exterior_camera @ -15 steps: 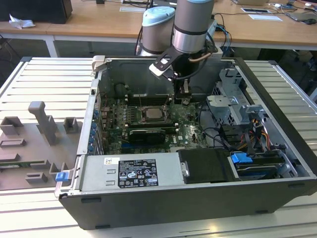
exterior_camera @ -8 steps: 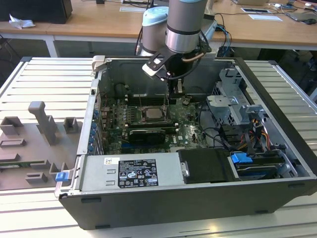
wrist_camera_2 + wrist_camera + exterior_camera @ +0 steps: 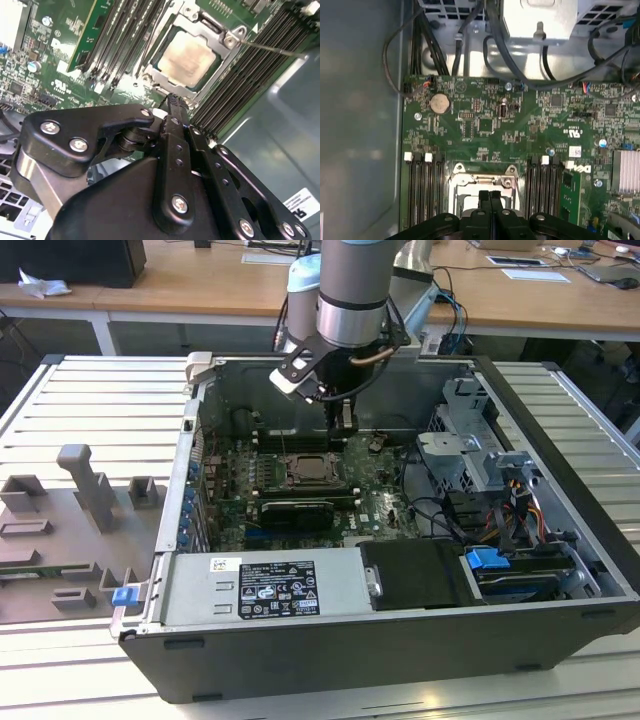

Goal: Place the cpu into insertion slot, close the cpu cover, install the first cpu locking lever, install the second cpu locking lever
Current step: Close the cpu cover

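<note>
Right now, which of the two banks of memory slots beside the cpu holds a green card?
The bank away from the grey case wall; a green card stands at its outer edge. The other bank shows only bare black slots.

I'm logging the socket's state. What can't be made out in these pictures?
First wrist view: the fingers hide most of the cpu cover.
Exterior view: the insertion slot is too small to tell whether levers are latched.
</note>
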